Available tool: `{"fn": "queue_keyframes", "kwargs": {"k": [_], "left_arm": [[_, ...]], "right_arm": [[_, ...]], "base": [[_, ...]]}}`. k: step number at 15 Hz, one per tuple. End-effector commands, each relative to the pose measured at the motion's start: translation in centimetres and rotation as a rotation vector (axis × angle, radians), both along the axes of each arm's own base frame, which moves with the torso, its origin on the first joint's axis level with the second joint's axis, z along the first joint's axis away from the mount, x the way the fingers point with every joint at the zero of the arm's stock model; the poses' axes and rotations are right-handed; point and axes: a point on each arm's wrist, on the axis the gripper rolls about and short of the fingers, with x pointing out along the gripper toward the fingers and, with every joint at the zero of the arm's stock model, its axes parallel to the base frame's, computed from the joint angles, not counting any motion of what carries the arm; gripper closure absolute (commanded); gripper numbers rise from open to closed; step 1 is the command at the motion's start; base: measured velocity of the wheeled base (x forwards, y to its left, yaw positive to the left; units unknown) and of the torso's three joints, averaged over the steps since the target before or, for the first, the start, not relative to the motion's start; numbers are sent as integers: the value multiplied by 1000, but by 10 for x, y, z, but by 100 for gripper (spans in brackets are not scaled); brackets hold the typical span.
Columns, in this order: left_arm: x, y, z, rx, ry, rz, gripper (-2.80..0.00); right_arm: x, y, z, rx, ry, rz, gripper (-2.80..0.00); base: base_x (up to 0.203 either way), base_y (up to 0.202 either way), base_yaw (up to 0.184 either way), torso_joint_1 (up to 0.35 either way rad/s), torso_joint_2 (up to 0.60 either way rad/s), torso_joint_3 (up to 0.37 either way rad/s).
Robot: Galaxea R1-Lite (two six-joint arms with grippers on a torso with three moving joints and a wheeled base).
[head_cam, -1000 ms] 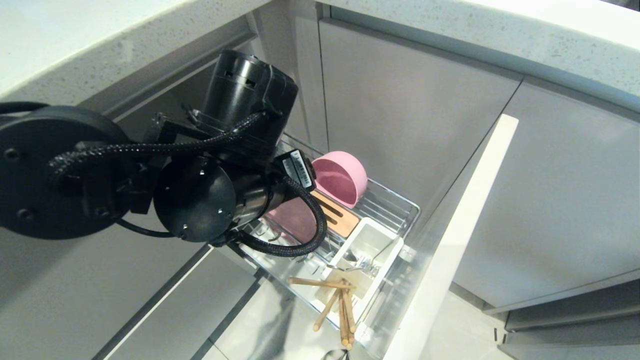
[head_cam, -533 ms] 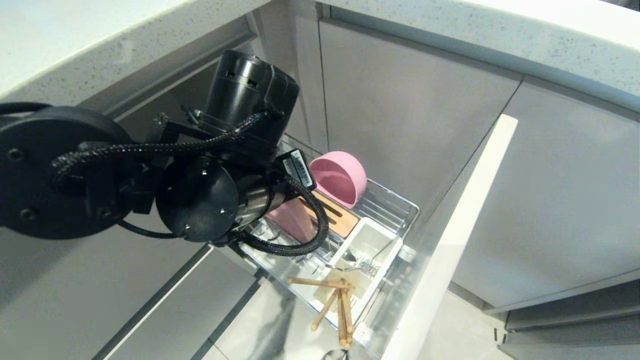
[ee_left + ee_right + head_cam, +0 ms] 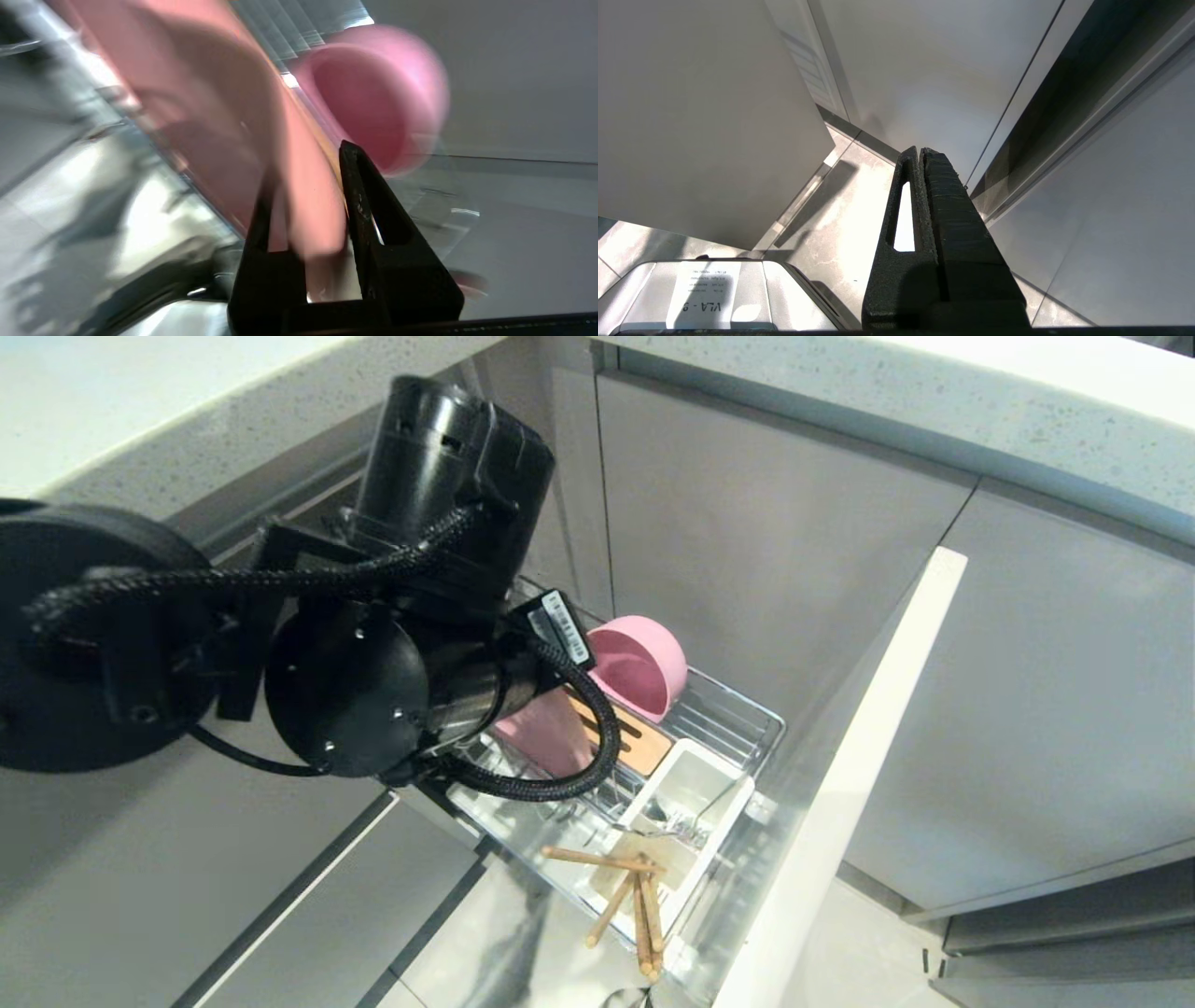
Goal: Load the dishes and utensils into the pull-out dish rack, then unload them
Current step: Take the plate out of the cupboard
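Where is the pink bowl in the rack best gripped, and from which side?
Take the pink bowl by its upper rim from above. It stands on edge in the rack, its mouth toward the plate, which the left gripper holds, so one finger can slip inside.

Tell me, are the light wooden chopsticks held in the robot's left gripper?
No, the light wooden chopsticks lie loose at the rack's front end, while the left gripper is closed on the flat pink plate.
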Motion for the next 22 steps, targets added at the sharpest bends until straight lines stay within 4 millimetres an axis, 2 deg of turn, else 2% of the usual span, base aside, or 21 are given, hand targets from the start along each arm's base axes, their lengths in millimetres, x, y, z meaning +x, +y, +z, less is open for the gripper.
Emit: {"fn": "queue_keyframes", "kwargs": {"k": [1,3,7,11,16,19,22], "left_arm": [[-12,-1,17,-56,-35,-27,0],[-32,-10,23,-74,-47,-92,0],[-56,-21,33,-90,-71,-168,0],[-76,-18,59,-123,-133,-233,0],[-115,-9,104,-95,-270,-365,0],[-123,-4,128,34,-389,-412,0],[-118,0,147,158,-494,-394,0]], "right_arm": [[0,0,0,0,1,1,0],[0,0,0,0,1,0,0],[0,0,0,0,1,1,0],[0,0,0,0,1,0,0],[0,0,0,0,1,0,0],[0,0,0,0,1,0,0],[0,0,0,0,1,0,0]], "base": [[0,0,0,0,0,0],[0,0,0,0,0,0],[0,0,0,0,0,0],[0,0,0,0,0,0],[0,0,0,0,0,0],[0,0,0,0,0,0],[0,0,0,0,0,0]]}}
